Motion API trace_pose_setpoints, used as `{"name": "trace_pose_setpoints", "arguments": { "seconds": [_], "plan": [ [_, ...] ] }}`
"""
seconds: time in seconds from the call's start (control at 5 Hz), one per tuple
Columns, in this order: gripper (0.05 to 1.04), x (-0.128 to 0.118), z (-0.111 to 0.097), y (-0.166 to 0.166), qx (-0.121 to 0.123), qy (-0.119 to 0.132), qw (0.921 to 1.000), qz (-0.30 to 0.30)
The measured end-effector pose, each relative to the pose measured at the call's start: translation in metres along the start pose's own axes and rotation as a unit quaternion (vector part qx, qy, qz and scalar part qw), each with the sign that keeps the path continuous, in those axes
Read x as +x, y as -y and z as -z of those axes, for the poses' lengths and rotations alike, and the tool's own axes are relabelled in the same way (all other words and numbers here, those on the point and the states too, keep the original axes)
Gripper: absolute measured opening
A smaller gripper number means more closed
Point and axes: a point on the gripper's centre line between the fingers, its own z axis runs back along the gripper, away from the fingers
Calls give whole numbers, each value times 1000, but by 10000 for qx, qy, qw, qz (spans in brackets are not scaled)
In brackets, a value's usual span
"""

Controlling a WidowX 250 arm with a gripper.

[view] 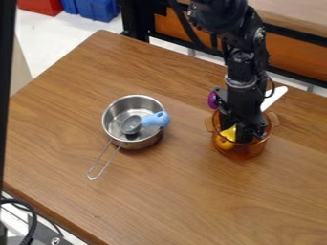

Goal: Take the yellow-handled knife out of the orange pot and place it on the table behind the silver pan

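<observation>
A wooden tabletop (191, 201) spans the frame, with a black cable (30, 217) at the lower left corner. Left of centre stands a metal saucepan (144, 142), its wire handle (96, 171) pointing to the lower left; a scoop with a light blue handle (155, 119) lies in it, the handle end over the right rim. Right of centre, an amber see-through pot (246, 152) with side handles has a yellow object (224, 141) inside. The end effector (244, 136) points down into this pot, partly closed, by the yellow object; whether it is pinching something, I cannot tell. A purple object (212, 100) shows left of the arm in the picture, and a white object (275, 97) slants up to the right of it. Blue bins (97, 9) sit in the upper left.
</observation>
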Motion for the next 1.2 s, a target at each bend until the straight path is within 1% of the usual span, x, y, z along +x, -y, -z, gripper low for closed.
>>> {"name": "trace_pose_setpoints", "arguments": {
  "seconds": [0.2, 0.4, 0.6, 0.8, 1.0, 1.2],
  "plan": [
    [419, 2, -12, -3, -81, 124, 9999, -84],
    [419, 7, -36, -5, -184, 374, 9991, -126],
    [419, 5, -62, -9, -377, 702, 9968, -98],
    [419, -11, -87, -22, -321, 839, 9956, -264],
    [419, -42, -99, -41, -262, 802, 9955, -436],
    [419, -78, -103, -75, -253, 623, 9939, -871]
  ]
}}
